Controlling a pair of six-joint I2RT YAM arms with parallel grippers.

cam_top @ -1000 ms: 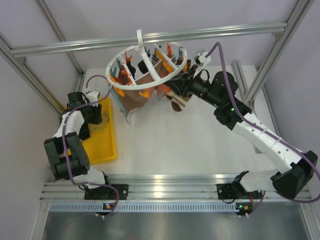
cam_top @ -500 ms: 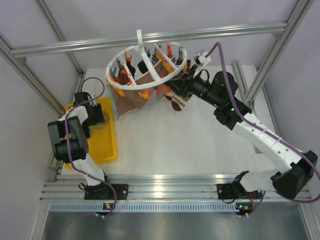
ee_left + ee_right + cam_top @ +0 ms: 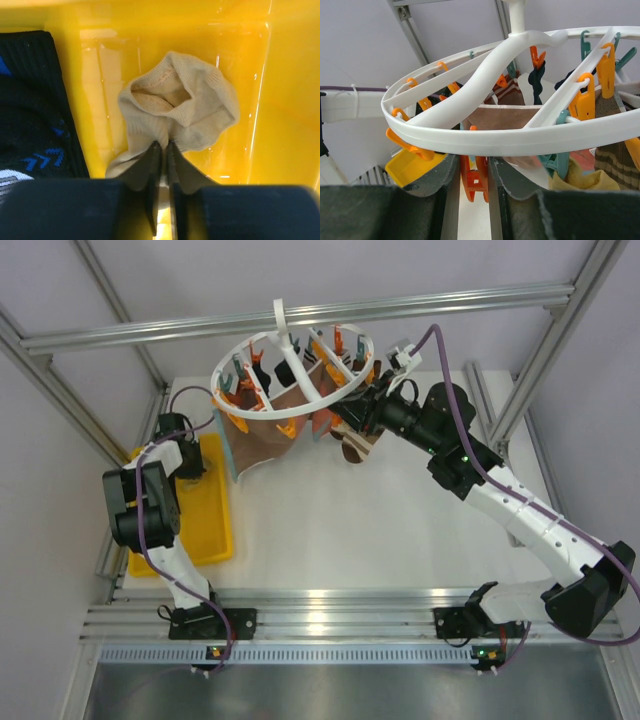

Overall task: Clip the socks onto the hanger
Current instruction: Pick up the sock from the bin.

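Note:
The white round hanger point(image 3: 297, 371) hangs from the frame bar, with orange and teal clips. A brown sock with light-blue edging point(image 3: 262, 437) and a striped sock point(image 3: 616, 161) hang from it. My right gripper point(image 3: 472, 162) sits under the outer ring point(image 3: 520, 136), shut on an orange clip point(image 3: 474, 184). My left gripper point(image 3: 161, 146) is down in the yellow tray point(image 3: 282, 100), shut on a crumpled cream sock point(image 3: 187, 107). A black sock with blue marks and a white patch point(image 3: 30, 100) lies beside it on the left.
The yellow tray point(image 3: 208, 530) lies along the table's left edge. Aluminium frame posts point(image 3: 60, 390) stand at the back corners and a crossbar point(image 3: 450, 300) carries the hanger. The right arm point(image 3: 500, 490) reaches diagonally across the table.
The left arm has swung its gripper toward the far end of the yellow tray. The right arm and the hanger have not moved.

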